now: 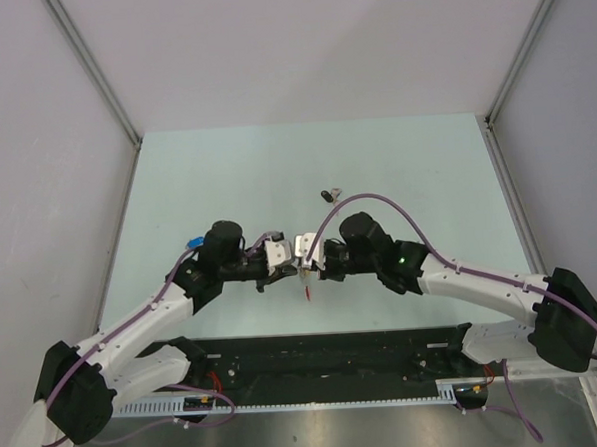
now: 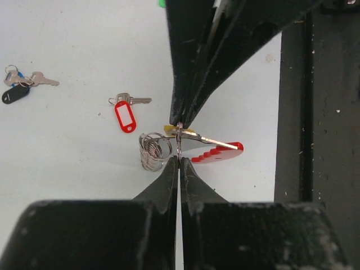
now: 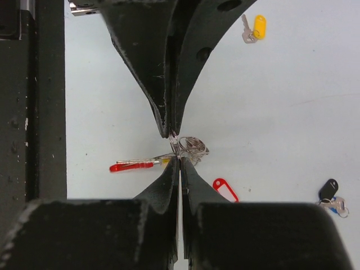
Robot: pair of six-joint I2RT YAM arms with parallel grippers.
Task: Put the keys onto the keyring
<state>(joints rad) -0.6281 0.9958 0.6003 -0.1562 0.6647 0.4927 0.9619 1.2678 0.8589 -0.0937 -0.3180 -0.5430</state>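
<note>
My two grippers meet tip to tip above the table's middle. The left gripper (image 1: pixel 289 261) (image 2: pixel 179 158) is shut on a thin wire loop of the keyring, whose grey chain (image 2: pixel 153 152) (image 3: pixel 194 147) is bunched beside the tips and whose red band (image 2: pixel 218 153) (image 3: pixel 131 165) (image 1: pixel 308 288) hangs below. The right gripper (image 1: pixel 303 262) (image 3: pixel 179 160) is shut at the same spot on the key with the yellow tag (image 2: pixel 169 130), its silver blade (image 2: pixel 216 143) lying across the red band. The exact contact between the tips is hidden.
On the table lie a red-tagged key (image 2: pixel 125 114) (image 3: pixel 225 190), a black-tagged key with a blue-tagged one (image 2: pixel 16 90) (image 3: pixel 329 191) (image 1: pixel 329 194), and another yellow-tagged key (image 3: pixel 256 26). A black rail (image 1: pixel 325 354) runs along the near edge.
</note>
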